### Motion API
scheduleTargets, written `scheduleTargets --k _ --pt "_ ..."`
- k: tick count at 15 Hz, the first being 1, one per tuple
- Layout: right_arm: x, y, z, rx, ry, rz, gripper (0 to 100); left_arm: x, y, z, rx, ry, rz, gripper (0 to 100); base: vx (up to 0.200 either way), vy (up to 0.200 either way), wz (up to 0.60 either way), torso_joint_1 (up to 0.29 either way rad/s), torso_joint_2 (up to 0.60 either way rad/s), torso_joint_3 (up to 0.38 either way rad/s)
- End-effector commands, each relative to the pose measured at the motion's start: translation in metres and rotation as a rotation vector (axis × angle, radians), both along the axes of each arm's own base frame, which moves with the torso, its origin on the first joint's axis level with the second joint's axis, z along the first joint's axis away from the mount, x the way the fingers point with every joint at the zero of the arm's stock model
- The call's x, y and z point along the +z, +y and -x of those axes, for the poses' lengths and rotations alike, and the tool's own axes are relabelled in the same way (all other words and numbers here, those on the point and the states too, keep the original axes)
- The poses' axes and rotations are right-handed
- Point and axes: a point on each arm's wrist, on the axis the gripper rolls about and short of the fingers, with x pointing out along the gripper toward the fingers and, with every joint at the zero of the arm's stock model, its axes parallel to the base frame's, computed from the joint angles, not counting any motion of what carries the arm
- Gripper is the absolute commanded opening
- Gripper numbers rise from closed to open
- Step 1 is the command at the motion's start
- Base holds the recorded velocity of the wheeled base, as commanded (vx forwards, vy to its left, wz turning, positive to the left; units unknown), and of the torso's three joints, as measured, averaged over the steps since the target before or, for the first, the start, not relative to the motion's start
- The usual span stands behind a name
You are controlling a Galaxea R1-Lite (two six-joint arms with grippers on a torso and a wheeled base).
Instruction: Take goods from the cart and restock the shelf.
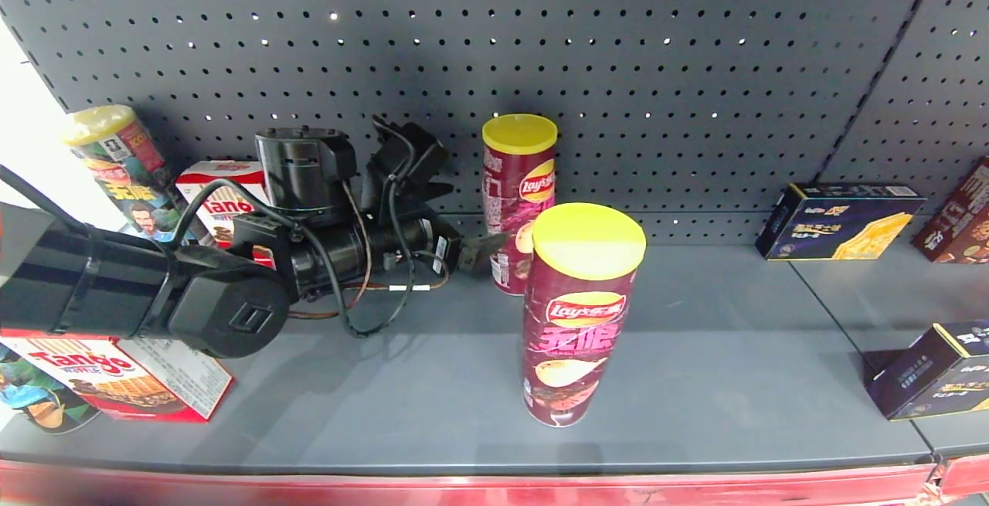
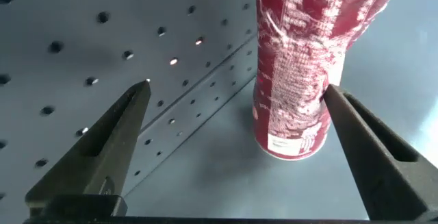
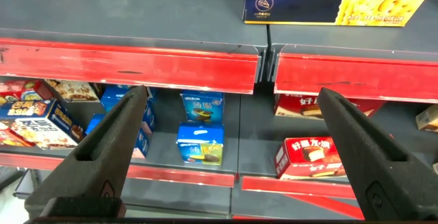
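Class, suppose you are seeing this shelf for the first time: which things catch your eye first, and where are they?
Two maroon chip cans with yellow lids stand upright in the middle of the grey shelf. The front can is near the edge and the rear can is by the pegboard. The black left tool, coming in from the left, sits open right at the rear can.
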Motion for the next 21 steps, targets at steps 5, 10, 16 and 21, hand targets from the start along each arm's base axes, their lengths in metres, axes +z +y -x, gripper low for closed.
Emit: scheduleTargets --k 5,10,16,21 --pt "0.0 0.0 0.0 0.0 0.001 0.001 100 0.001 0.009 -0.004 0.058 0.02 0.03 100 0.0 0.0 0.0 0.0 0.0 0.0" --pt "0.0 0.0 0.0 0.0 0.003 0.001 100 0.003 0.012 -0.008 0.114 0.011 0.029 100 0.0 0.0 0.0 0.0 0.0 0.0" --pt "0.0 0.0 0.0 0.0 0.001 0.001 100 0.004 0.011 -0.015 0.149 0.0 0.032 100 0.0 0.0 0.0 0.0 0.0 0.0" --pt "0.0 0.0 0.0 0.0 0.001 0.001 100 0.0 0.009 -0.022 0.193 -0.001 0.025 100 0.0 0.0 0.0 0.0 0.0 0.0"
